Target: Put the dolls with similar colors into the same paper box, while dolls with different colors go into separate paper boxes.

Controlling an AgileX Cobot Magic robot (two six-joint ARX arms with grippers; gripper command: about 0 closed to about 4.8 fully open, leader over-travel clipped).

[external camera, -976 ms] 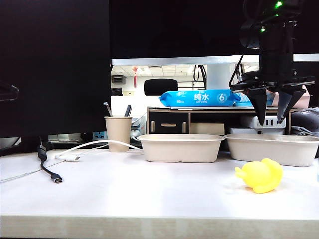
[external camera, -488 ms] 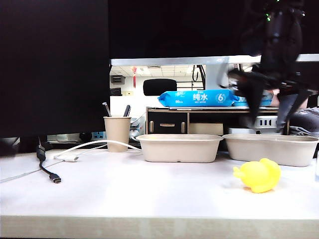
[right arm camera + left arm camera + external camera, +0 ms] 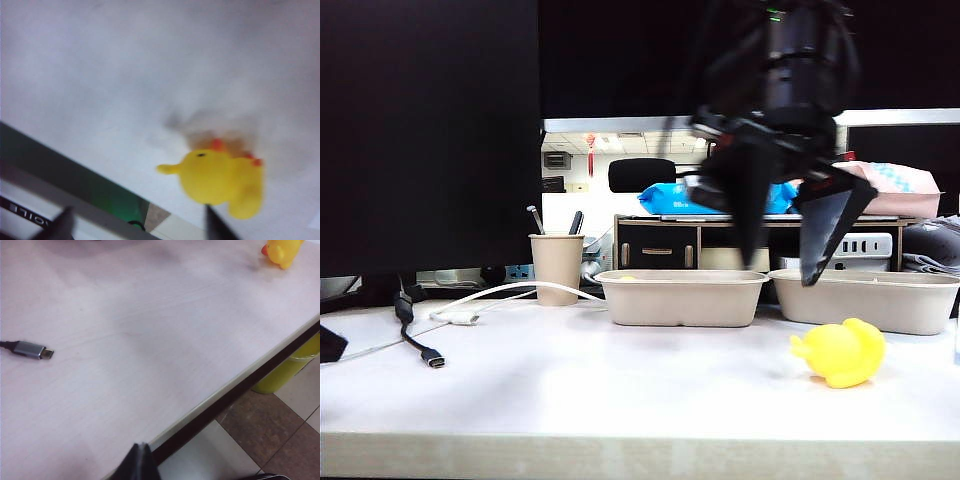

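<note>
A yellow duck doll (image 3: 842, 352) lies on the white table in front of the right paper box (image 3: 868, 300); it also shows in the wrist views (image 3: 220, 177) (image 3: 282, 250). The left paper box (image 3: 682, 297) stands beside it, with a sliver of yellow at its rim. My right gripper (image 3: 782, 272) (image 3: 139, 220) hangs open and blurred over the gap between the boxes, holding nothing, with the duck below and to its right. My left gripper (image 3: 141, 450) is shut and empty over the table's front edge, far from the duck. The other dolls are not in full view.
A paper cup with pens (image 3: 557, 268) stands left of the boxes. White and black cables lie at the left, one ending in a plug (image 3: 433, 359) (image 3: 32, 350). A shelf with blue wipes (image 3: 670, 197) stands behind. A yellow bin (image 3: 292, 365) sits on the floor below the table edge.
The right gripper swung left from above the right box, turned, and spread its fingers wider. A dark part of the left arm dropped down at the left edge. The duck stayed put.
</note>
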